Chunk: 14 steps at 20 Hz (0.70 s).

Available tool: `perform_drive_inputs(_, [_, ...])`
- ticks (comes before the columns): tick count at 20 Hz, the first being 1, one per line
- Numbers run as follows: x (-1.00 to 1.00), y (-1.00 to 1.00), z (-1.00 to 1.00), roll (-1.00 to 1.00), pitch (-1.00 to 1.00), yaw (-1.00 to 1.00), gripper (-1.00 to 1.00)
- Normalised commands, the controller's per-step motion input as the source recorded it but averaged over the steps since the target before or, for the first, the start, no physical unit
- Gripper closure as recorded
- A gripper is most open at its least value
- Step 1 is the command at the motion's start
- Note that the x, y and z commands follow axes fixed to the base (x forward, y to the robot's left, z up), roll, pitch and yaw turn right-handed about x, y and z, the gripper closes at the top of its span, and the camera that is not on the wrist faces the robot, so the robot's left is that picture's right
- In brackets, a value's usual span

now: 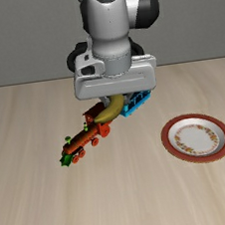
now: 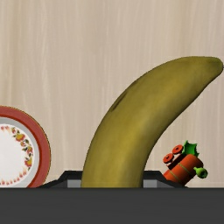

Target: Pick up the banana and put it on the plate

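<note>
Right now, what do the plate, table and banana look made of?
The plate: probably glazed ceramic; white with a red rim and a painted floral band. The table: light wood, matte, with fine grain lines. The banana: looks like real fruit; dull yellow-olive skin, soft shading, no shine.

Bright, even, soft light falls from above on the pale table (image 1: 36, 205). No shadow of the banana shows on the table. The arm (image 1: 113, 24) above the banana carries a mild sheen on its grey shell. In the wrist view the banana (image 2: 140, 122) shades smoothly, paler along its middle and darker toward its edges. The plate (image 2: 17, 147) beside it shows 1 thin dark shadow along its rim.
</note>
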Motion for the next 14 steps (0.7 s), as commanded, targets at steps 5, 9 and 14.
perform_drive_inputs(5, [0.00,1.00,0.00,0.00,0.00,0.00,1.00])
perform_drive_inputs(9, [0.00,1.00,0.00,0.00,0.00,0.00,1.00])
perform_drive_inputs(14, [0.00,1.00,0.00,0.00,0.00,0.00,1.00])
